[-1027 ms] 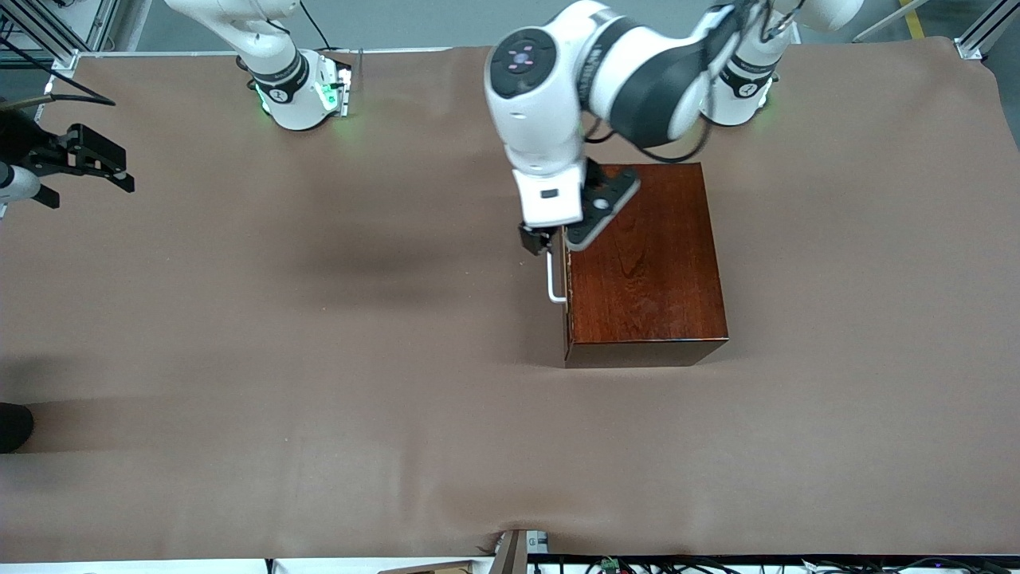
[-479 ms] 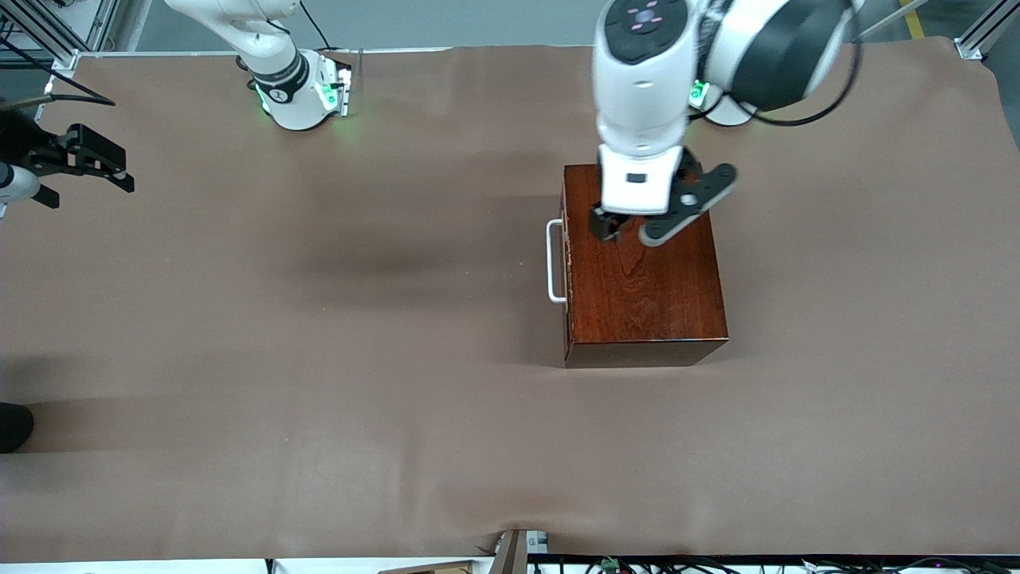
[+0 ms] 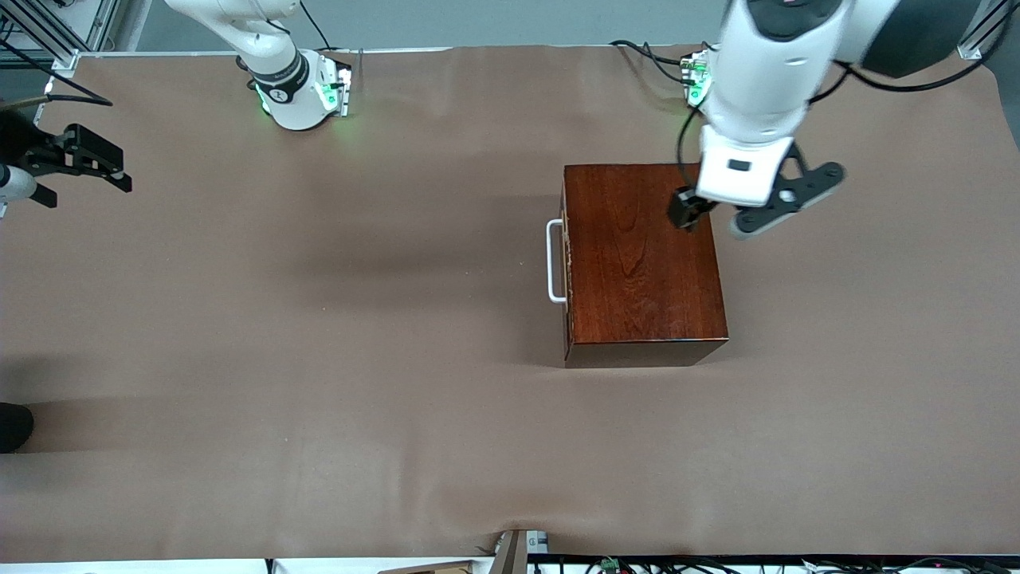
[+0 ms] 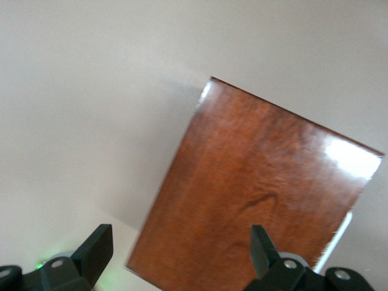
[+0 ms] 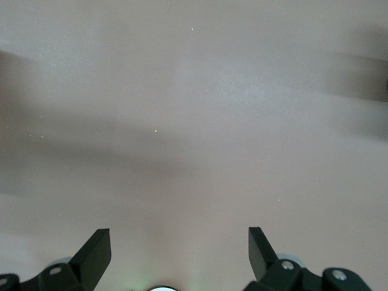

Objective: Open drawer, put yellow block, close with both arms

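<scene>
The drawer point(image 3: 566, 263) sits shut in the mahogany box point(image 3: 637, 263), its white bar handle point(image 3: 551, 261) facing the right arm's end of the table. My left gripper point(image 3: 685, 215) hangs open and empty over the top edge of the box at the left arm's end. The left wrist view shows the box top point(image 4: 254, 188) and a sliver of the handle point(image 4: 339, 236) between and past the spread fingers of the left gripper point(image 4: 180, 248). My right gripper point(image 3: 123, 170) waits open over bare cloth at the right arm's end, and the right gripper point(image 5: 179, 248) holds nothing. The yellow block is out of view.
Brown cloth point(image 3: 319, 335) covers the whole table. The arm bases point(image 3: 299, 92) glow green along the edge farthest from the front camera. A dark rounded object point(image 3: 12, 426) pokes in at the right arm's end. Cables point(image 3: 606, 564) run along the near edge.
The left arm has swung up from the drawer handle, across the box top toward its own end of the table. Drawer stays shut. The right arm has not moved.
</scene>
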